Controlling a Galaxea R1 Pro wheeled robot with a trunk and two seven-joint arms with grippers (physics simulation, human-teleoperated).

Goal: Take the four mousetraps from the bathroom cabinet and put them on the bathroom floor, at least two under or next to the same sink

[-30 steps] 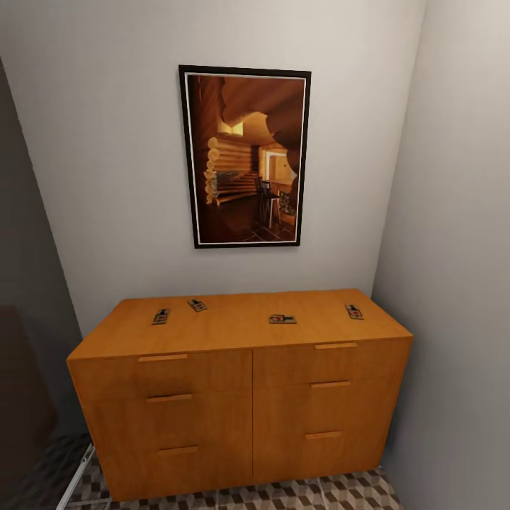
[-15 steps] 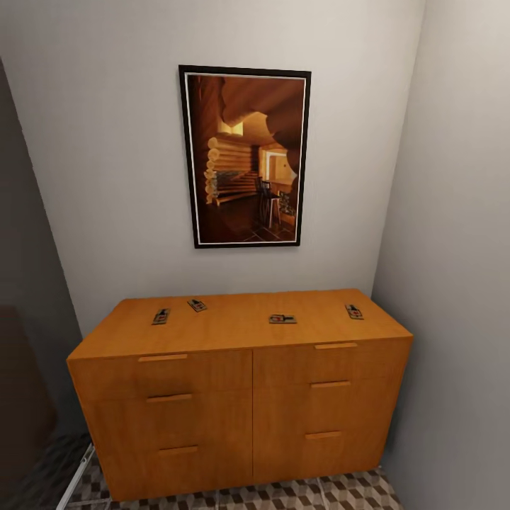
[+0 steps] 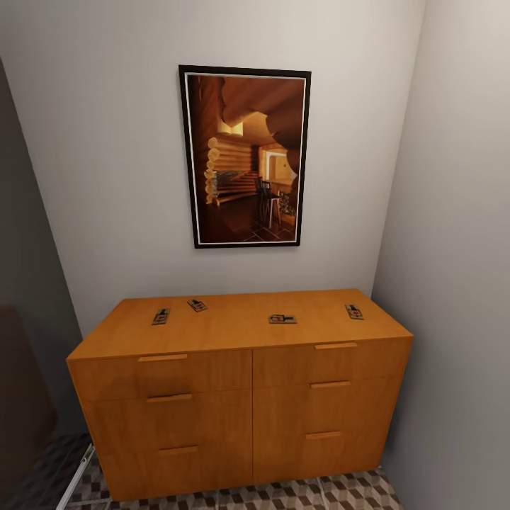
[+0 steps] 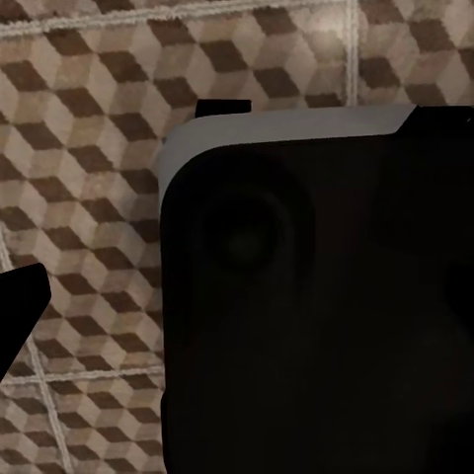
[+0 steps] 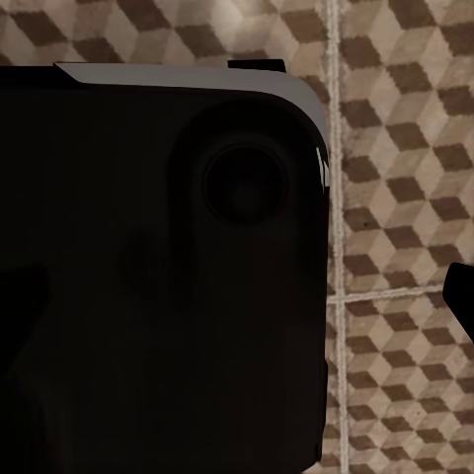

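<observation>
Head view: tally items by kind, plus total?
Mousetraps: 4, all on the cabinet top
Cabinet: 1
Framed picture: 1
Total: 6

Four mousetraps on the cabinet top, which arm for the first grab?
Likely left. Two mousetraps lie close together on the left part of the cabinet top; the other two sit apart. Both wrist views look down at the bathroom floor, so neither arm is raised.

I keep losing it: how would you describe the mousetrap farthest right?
Find the orange-brown wooden cabinet under the dark-framed picture. Four small tan mousetraps lie on top; this one sits alone near the right rear corner, closest to the side wall.
</observation>
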